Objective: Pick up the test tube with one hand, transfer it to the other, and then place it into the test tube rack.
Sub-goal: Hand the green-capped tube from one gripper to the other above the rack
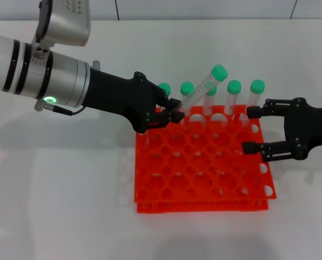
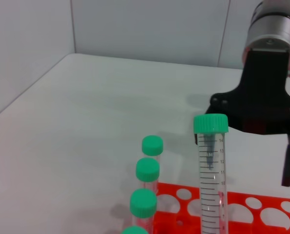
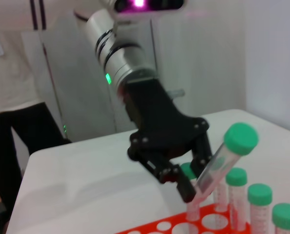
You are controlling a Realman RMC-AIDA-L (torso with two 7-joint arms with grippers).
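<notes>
My left gripper (image 1: pixel 176 112), on the white and silver arm with the green light, is shut on the lower end of the test tube (image 1: pixel 199 91). The tube is clear with a green cap, tilted up to the right over the back left of the orange-red test tube rack (image 1: pixel 204 187). The tube stands right of centre in the left wrist view (image 2: pixel 210 180) and also shows in the right wrist view (image 3: pixel 214 169), held by the left gripper (image 3: pixel 191 185). My right gripper (image 1: pixel 253 130) is open and empty over the rack's right side, apart from the tube, and appears beyond the tube in the left wrist view (image 2: pixel 261 105).
Several identical green-capped tubes stand upright in the rack's back row, among them one on the left (image 1: pixel 164 89) and one on the right (image 1: pixel 257 86). They show in the left wrist view (image 2: pixel 147 169) and the right wrist view (image 3: pixel 260 195). The white table (image 1: pixel 69 189) surrounds the rack.
</notes>
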